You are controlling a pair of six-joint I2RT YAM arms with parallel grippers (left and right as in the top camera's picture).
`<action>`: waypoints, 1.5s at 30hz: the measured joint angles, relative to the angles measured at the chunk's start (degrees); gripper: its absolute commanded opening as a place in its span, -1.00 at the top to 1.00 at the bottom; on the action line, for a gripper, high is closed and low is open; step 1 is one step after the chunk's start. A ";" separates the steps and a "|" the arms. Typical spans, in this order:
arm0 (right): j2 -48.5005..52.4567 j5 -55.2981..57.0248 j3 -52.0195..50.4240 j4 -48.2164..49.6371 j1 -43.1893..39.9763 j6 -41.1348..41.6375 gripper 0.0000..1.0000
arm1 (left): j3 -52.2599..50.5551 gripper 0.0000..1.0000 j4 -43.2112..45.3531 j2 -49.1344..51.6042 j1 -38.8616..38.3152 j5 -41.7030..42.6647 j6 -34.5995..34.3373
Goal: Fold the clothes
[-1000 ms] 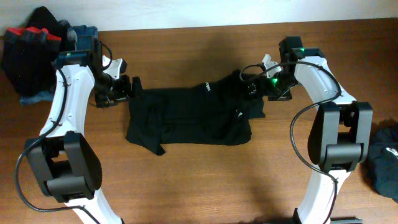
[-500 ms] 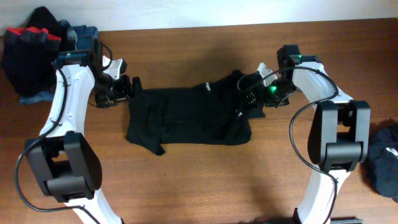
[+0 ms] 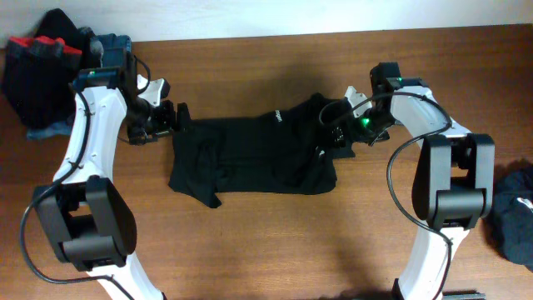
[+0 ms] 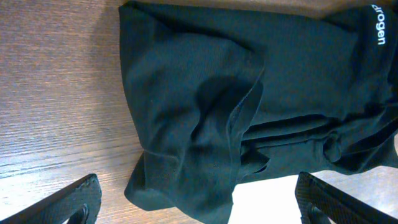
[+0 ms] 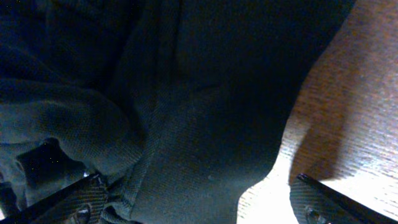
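Observation:
The black top (image 3: 254, 154) lies crumpled in a wide band across the middle of the wooden table, small white lettering on its upper edge. My left gripper (image 3: 176, 119) is open at the top's left edge, its fingers spread beside a folded black corner (image 4: 186, 180). My right gripper (image 3: 333, 137) is open low over the top's right end, black fabric (image 5: 205, 155) lying between its spread fingers. White lettering (image 4: 377, 23) shows in the left wrist view.
A heap of dark clothes with red trim (image 3: 42, 71) sits at the far left corner. Another dark garment (image 3: 515, 212) lies at the right table edge. The table's back edge (image 3: 266, 33) runs along the top.
My right gripper has moved down onto the top's right end. The left arm has not moved.

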 measured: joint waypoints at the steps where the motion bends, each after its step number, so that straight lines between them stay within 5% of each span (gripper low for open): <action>1: 0.02 0.00 -0.04 0.24 0.00 -0.04 -0.97 | 0.00 -0.98 -0.02 0.00 0.00 0.00 0.00; 45: 3.21 -18.16 0.66 -1.55 0.15 -0.61 -0.97 | 0.00 -0.98 -0.13 0.00 0.00 0.00 0.00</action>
